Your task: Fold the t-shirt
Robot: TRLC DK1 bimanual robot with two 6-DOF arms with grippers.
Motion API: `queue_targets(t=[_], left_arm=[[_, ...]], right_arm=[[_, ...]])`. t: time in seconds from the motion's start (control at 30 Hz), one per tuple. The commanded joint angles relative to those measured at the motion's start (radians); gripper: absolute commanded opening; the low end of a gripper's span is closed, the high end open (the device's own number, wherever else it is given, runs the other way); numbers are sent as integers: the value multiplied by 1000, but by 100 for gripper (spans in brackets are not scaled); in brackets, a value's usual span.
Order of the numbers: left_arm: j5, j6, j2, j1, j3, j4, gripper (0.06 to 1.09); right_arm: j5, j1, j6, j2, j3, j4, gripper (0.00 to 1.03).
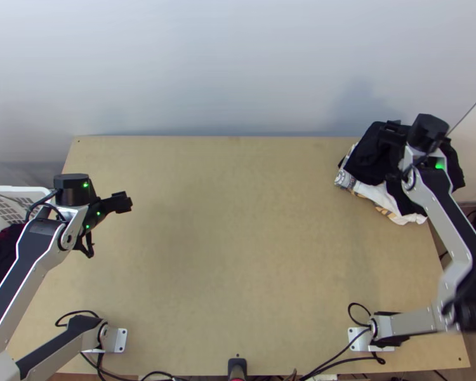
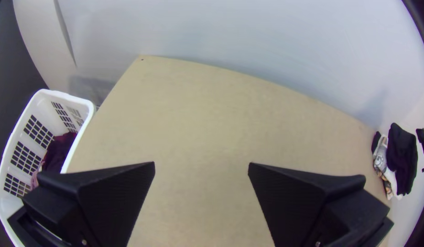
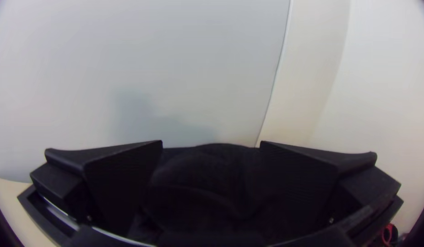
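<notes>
Clothes pile is at the far R corner of the light wooden table; all spots below are given from that pile. Black cloth is on top, looks folded & layered; white cloth w/ a printed pattern pokes out underneath, on the pile's side toward the table's middle & near edge. T-shirt: prob. part of this pile, but can't tell which layer it is.

R gripper is right at the pile, over its black top. Fingers are spread wide, w/ dark cloth showing btwn them in the R wrist view; no clamp on it, tho can't tell if they touch it. R arm's base is nearer the table's near edge than the pile, same half of the table.

L gripper hangs well apart from the pile, over the table's opposite side. Fingers also wide apart, nothing btwn them, i.e. released. L arm's base is diag. across from the pile, by the near edge.

White basket is across the table from the pile, just beside the opposite side edge, w/ dark maroon cloth bunched inside. Pale wall rises behind the pile, w/ a soft shadow on it.
</notes>
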Motion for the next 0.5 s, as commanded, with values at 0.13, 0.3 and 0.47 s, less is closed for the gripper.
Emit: queue_targets(t=[0.13,0.3,0.47], left_arm=[[-5,20,-3,26,-14,-6,105],[-8,16,-2,13,-18,-6,105],[-13,15,-2,4,-15,-6,105]], right_arm=[[-15,-93,3,326,-118,136,98],[-17,-99,6,332,-174,150,98],[-34,-90,6,239,-142,89,98]])
